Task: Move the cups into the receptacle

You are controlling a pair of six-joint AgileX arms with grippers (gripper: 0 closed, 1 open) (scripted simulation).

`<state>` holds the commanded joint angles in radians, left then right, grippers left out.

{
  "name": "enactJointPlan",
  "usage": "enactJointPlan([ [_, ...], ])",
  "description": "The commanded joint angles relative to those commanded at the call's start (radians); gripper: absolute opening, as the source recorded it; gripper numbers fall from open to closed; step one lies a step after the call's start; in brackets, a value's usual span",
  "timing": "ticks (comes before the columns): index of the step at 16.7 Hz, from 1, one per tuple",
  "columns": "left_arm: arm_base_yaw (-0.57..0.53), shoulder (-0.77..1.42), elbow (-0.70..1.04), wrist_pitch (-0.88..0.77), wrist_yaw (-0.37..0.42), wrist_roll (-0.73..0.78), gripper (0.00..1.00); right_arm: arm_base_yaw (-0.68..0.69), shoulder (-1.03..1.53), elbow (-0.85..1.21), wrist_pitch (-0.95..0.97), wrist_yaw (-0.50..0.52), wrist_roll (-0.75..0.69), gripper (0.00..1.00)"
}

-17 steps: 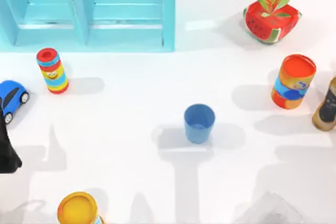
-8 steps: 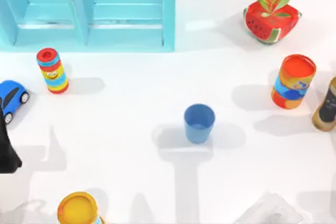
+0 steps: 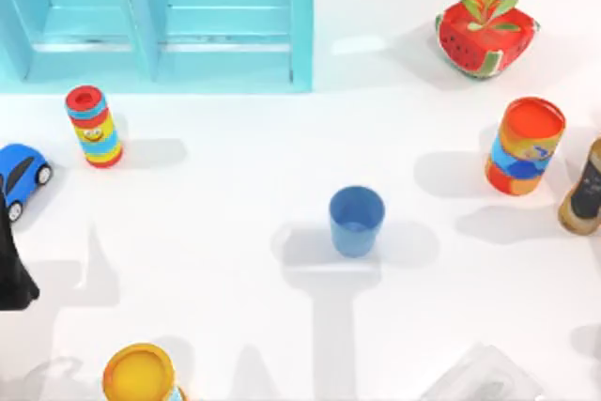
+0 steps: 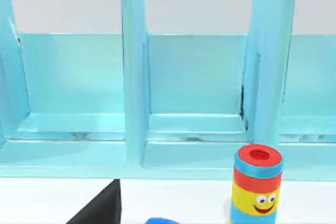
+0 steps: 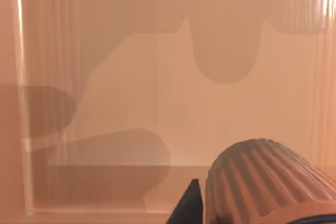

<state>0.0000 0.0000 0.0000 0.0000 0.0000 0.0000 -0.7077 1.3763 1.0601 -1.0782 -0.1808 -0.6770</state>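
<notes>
Now the blue cup stands upright near the middle of the white table, with bare surface all around it. The nearest things are well apart from it: the orange-and-blue can and a brown bottle at the right edge, the striped smiley cylinder and a blue toy car at the left.

At the far side the turquoise shelf takes the left half, and the watermelon planter sits at the far right. A yellow-topped cylinder and a clear tray (cut by the frame) are at the near edge.

The left arm rests at the left edge; its jaws I cannot tell. In the right wrist view the ribbed brown cup is close against a dark finger over a pale walled surface; whether the right gripper clamps it I cannot tell.
</notes>
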Motion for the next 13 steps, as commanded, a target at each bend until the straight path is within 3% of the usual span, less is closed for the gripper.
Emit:
enactJointPlan([
  [7,0.000,0.000,0.000,0.000,0.000,0.000,1.00,0.010,0.012,-0.078,0.082,0.002,0.009,0.00],
  [13,0.000,0.000,0.000,0.000,0.000,0.000,1.00,0.010,0.012,-0.078,0.082,0.002,0.009,0.45],
])
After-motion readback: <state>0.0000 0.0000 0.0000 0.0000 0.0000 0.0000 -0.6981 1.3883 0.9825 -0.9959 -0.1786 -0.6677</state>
